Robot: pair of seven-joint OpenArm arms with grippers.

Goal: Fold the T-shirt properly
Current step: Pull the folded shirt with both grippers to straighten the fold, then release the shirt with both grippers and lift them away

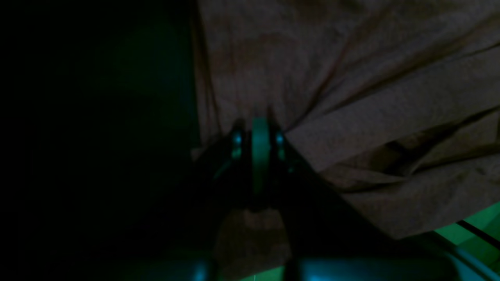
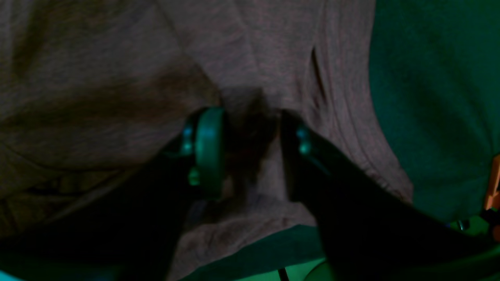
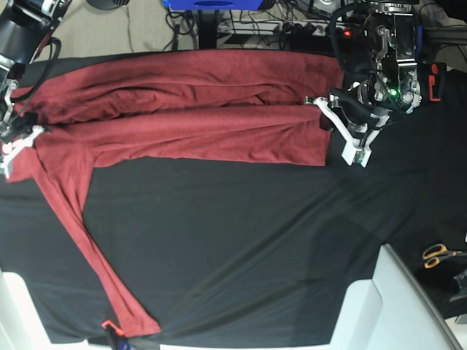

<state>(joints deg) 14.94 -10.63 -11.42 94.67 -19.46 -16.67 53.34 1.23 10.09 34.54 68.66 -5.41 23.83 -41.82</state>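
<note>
The brick-red T-shirt [image 3: 190, 120] lies folded lengthwise along the far side of the table, and one long sleeve [image 3: 87, 248] trails toward the front left corner. My left gripper [image 3: 326, 119] is at the shirt's right edge. In the left wrist view its jaws [image 1: 259, 127] are pressed together, with the cloth [image 1: 351, 97] puckered into them. My right gripper [image 3: 13, 142] is at the shirt's left end. In the right wrist view it [image 2: 250, 117] stands with its fingers apart over the rumpled cloth [image 2: 117, 78], and fabric shows in the gap between them.
A black cloth [image 3: 248, 233] covers the table. Orange-handled scissors [image 3: 438, 254] lie at the right edge. A white panel [image 3: 387, 306] juts in at the front right. Cables and a blue box [image 3: 211, 4] sit behind the table's far edge.
</note>
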